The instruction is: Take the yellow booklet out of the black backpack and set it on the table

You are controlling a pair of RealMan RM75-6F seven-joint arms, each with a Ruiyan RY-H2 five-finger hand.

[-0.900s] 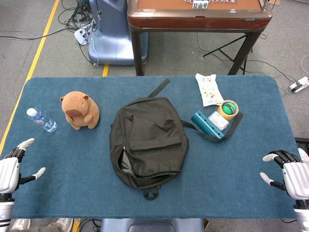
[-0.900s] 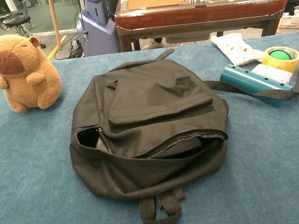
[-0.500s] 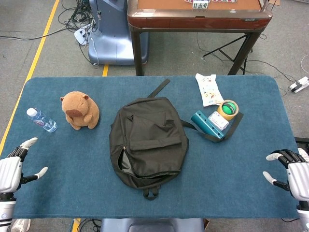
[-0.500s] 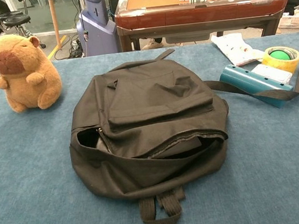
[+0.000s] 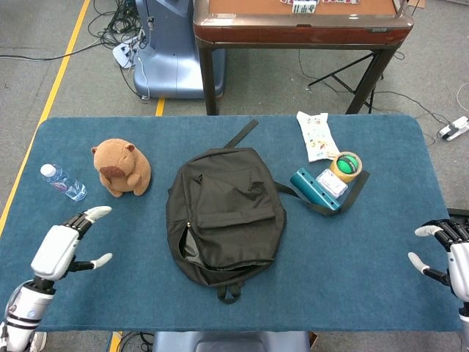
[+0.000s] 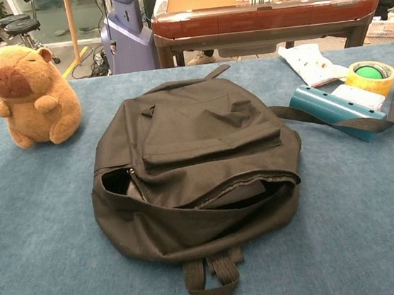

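Head view: black backpack (image 5: 223, 209) flat at table (image 5: 352, 242) centre, zipper gaping toward 6 o'clock. Left hand (image 5: 62, 246) at 8 o'clock, right hand (image 5: 451, 253) at 4 o'clock, fingers spread, empty.

Chest view: dark mouth open; yellow booklet unseen.

White-shelled left hand (image 5: 62, 246), dark-jointed fingers

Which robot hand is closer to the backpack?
The left hand, out over the blue table below the capybara toy. The right hand sits at the table's edge, farther from the backpack.
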